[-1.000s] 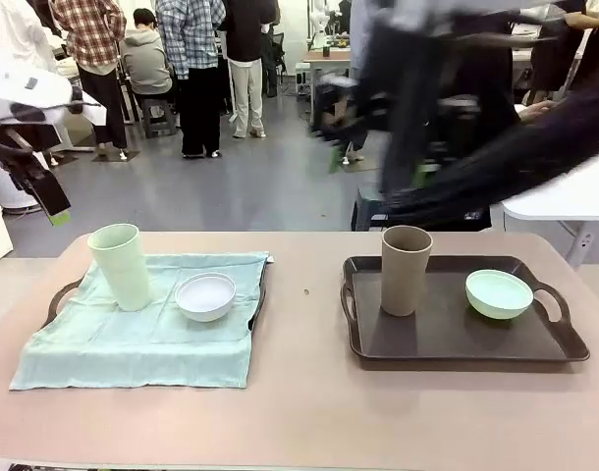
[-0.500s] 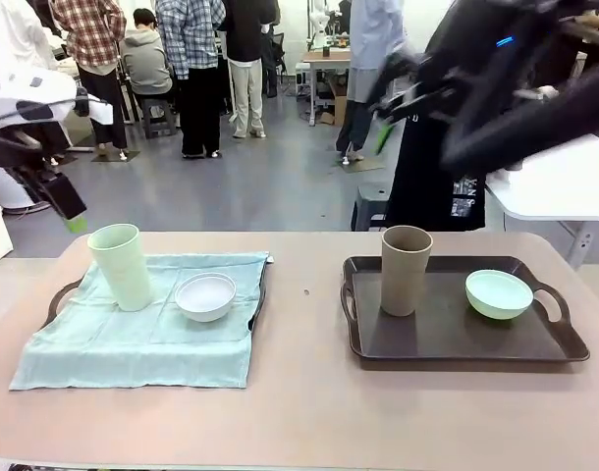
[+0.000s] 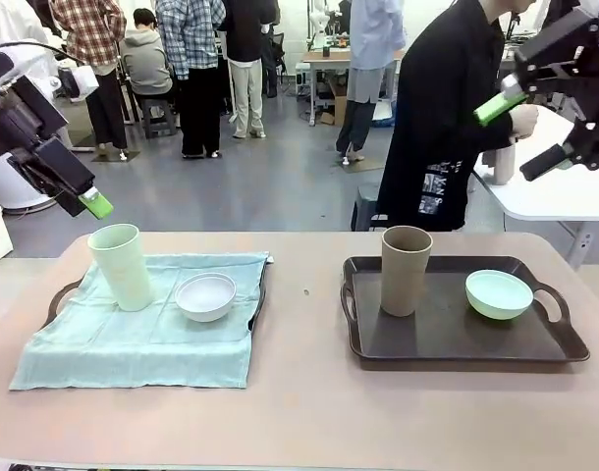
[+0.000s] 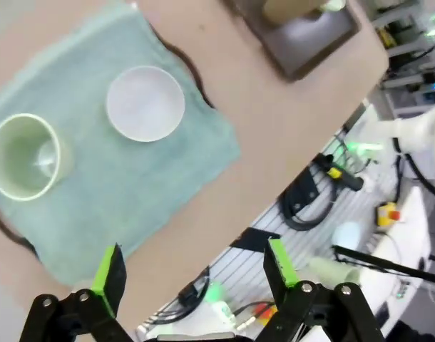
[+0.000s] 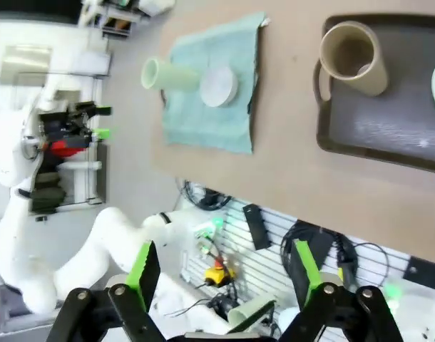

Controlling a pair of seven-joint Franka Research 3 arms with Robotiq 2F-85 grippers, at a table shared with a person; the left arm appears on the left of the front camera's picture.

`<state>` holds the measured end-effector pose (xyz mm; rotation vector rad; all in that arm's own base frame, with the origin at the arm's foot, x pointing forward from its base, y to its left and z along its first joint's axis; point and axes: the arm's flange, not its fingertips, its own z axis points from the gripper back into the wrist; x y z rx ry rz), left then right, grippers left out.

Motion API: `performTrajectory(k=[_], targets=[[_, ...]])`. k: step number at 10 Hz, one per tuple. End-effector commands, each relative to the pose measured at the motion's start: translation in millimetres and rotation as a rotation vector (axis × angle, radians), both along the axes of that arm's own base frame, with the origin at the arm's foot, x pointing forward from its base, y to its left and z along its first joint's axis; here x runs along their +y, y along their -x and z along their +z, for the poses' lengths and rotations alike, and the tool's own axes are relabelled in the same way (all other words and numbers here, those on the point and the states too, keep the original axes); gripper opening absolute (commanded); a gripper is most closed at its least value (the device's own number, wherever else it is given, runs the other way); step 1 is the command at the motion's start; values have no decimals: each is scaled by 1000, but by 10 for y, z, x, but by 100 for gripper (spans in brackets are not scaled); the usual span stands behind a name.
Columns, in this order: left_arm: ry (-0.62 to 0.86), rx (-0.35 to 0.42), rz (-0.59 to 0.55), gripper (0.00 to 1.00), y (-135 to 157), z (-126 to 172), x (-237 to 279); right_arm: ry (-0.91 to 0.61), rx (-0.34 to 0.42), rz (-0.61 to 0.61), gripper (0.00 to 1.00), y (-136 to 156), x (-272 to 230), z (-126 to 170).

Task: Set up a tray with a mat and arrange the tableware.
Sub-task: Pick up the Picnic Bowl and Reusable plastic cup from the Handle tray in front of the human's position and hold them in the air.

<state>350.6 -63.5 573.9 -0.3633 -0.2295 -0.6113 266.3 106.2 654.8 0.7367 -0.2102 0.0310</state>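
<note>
A tall, handleless pale green matte cup point(image 3: 120, 265) stands upright directly beneath the left claw point(image 3: 91, 204), well below it and not touching. Just beside the cup, on the side away from that claw's arm, sits a small round white matte bowl point(image 3: 205, 295). Both rest on a rumpled light teal cloth mat point(image 3: 133, 343), which is spread over a dark tray with curved handles point(image 3: 62, 297) and spills over its near edge onto the beige counter point(image 3: 309, 412).

Toward the right claw point(image 3: 520, 135), a tall tan-brown matte cup point(image 3: 406, 270) stands upright in the far corner of a bare dark brown handled tray point(image 3: 447, 339). A small mint green round bowl point(image 3: 498, 293) shares that tray, apart from the cup and nearer to a spot under the right claw. The right claw hangs high above, on the tray's near side.

Both claws are spread wide with nothing between their green pads.

A person in a black coat point(image 3: 442, 118) stands past the counter.
</note>
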Motion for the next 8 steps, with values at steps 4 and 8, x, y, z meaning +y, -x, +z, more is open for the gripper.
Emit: performTrajectory(k=[4, 8], targets=[[430, 185, -4, 100, -79, -86, -12, -500, 86, 33, 95, -150, -512, -318], [1012, 330, 147, 100, 25, -425, 866, -900, -32, 145, 95, 389, -1543, -1108]])
